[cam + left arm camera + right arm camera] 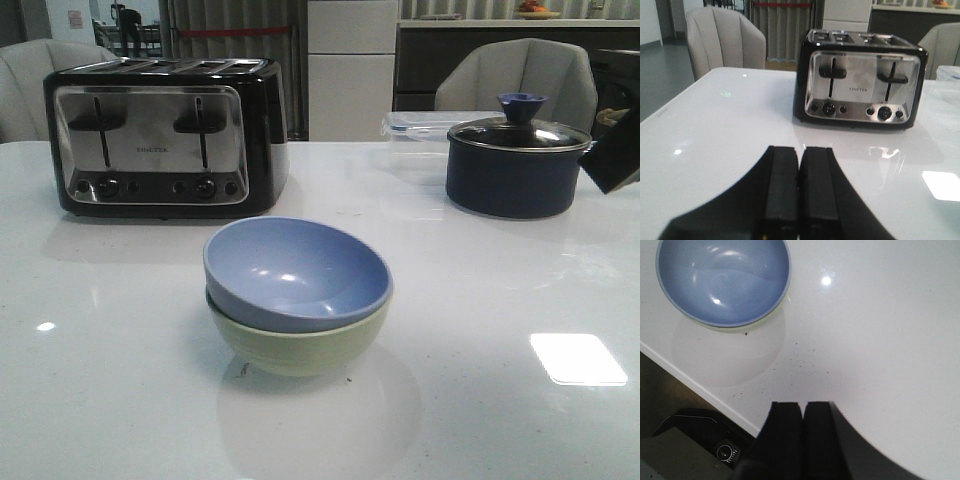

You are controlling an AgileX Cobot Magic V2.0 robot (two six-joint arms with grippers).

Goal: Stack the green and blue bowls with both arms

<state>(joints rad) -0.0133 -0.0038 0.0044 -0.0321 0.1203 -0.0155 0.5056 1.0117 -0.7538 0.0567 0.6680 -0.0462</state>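
White table, blue bowl nested in green bowl

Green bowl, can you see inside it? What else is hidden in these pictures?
- Green bowl: the blue bowl sits in it and covers its inside in the front view; in the right wrist view only a sliver of rim shows.
- Inside the pot: hidden by its lid.
- Plastic box: partly behind the pot.
- Toaster label: too small to read in the front view.
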